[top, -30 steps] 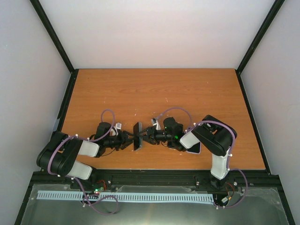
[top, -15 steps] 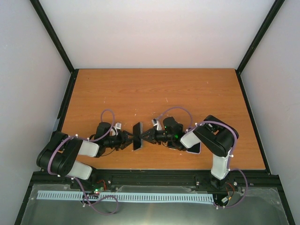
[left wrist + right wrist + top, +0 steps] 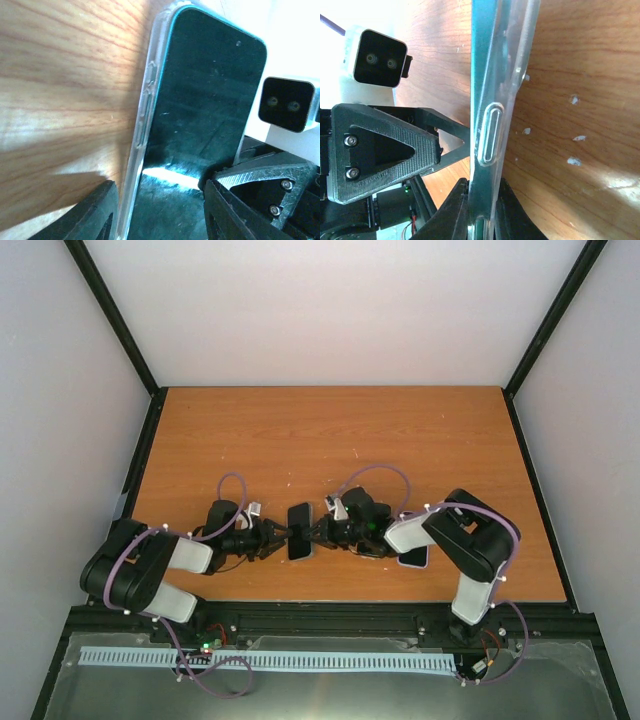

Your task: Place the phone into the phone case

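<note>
Apparently at the press-in stage. Noted phone [image 3: 205,100] low over the tabletop [image 3: 330,440], near its front edge, caught between the two arms, screen toward the left wrist view. Noted clear phone case [image 3: 512,50] wrapped along one long side. Judged only partly seated: snug by the button cut-out, gaping from the phone's edge toward the far end in the right wrist view.

To do this well: brace from the left, squeeze across the thickness from the right. Work along the rim toward the gaping end, corner by corner. Press square to the screen, to avoid popping the seated side loose. Stay off the side button. Go gently, given slick glass and a flexible shell; probably prone to slipping or springing back.

Found right fingers [image 3: 452,220] nearly closed, pinching phone edge and case wall together across the thickness. Found left fingers [image 3: 97,215] part open, straddling the near end of the phone across its width, one just beside the case wall. Cannot tell firm contact from near miss there
</note>
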Robot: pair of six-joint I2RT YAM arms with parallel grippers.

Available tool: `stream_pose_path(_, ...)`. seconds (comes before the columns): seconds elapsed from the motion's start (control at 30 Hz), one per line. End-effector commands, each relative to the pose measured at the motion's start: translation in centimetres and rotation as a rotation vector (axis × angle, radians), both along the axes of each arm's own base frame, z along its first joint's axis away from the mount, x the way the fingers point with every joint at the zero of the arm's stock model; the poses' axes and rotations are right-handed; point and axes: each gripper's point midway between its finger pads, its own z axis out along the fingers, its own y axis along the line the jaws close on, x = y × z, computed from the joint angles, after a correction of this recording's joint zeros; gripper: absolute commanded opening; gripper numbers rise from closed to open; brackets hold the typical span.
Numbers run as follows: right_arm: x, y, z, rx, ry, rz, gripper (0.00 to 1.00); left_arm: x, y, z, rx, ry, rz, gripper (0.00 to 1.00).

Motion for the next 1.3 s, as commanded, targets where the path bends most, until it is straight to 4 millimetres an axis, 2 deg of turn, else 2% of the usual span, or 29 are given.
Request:
stream_pose_path(0.0, 0.5, -0.3, 1.8, -0.011, -0.103, -0.006, 0.06, -0.8, 0.0, 0.2, -0.001, 0.015, -0.003, 0.50)
stream_pose_path(0.17, -0.1, -0.6, 5.6, 0.085, -0.190, 0.011, 0.03, -0.2, -0.2, 3.2, -0.016, -0.097, -0.016, 0.61)
stream_pose_path(0.27, -0.7, -0.7, 9.1, 0.187, -0.256, 0.020, 0.03, -0.2, -0.5, 5.9, -0.058, -0.190, -0.043, 0.65)
stream_pose_path(0.43, -2.0, -1.0, 13.7, 0.344, -0.315, 0.046, 0.03, -0.7, -1.1, 9.8, -0.137, -0.313, -0.092, 0.64)
stream_pose_path(0.53, -2.6, -0.6, 15.3, 0.399, -0.324, 0.086, 0.03, -1.3, -1.6, 12.0, -0.201, -0.388, -0.133, 0.58)
stream_pose_path(0.63, -2.8, -0.4, 15.8, 0.435, -0.309, 0.095, 0.04, -1.9, -1.8, 13.4, -0.248, -0.432, -0.162, 0.44)
stream_pose_path(0.77, -2.8, -0.4, 15.5, 0.446, -0.285, 0.093, 0.06, -2.3, -1.9, 14.2, -0.281, -0.455, -0.177, 0.21)
stream_pose_path(0.87, -3.0, -0.5, 15.1, 0.443, -0.269, 0.092, 0.18, -2.4, -1.8, 14.6, -0.301, -0.471, -0.170, 0.08)
stream_pose_path(0.93, -3.2, -0.7, 14.8, 0.440, -0.265, 0.095, 0.31, -2.3, -1.8, 14.9, -0.306, -0.481, -0.160, 0.01)
stream_pose_path(1.0, -3.5, -0.9, 14.2, 0.428, -0.256, 0.099, 0.48, -2.1, -1.7, 15.2, -0.309, -0.489, -0.147, 0.00)
stream_pose_path(1.07, -3.8, -1.2, 13.6, 0.419, -0.245, 0.102, 0.56, -2.0, -1.7, 15.7, -0.313, -0.516, -0.146, 0.00)
stream_pose_path(1.17, -4.4, -1.4, 13.3, 0.425, -0.227, 0.112, 0.58, -1.9, -1.8, 16.4, -0.316, -0.556, -0.154, 0.00)
stream_pose_path(1.27, -4.9, -1.5, 13.4, 0.443, -0.215, 0.131, 0.55, -1.8, -1.8, 17.3, -0.325, -0.598, -0.161, 0.00)
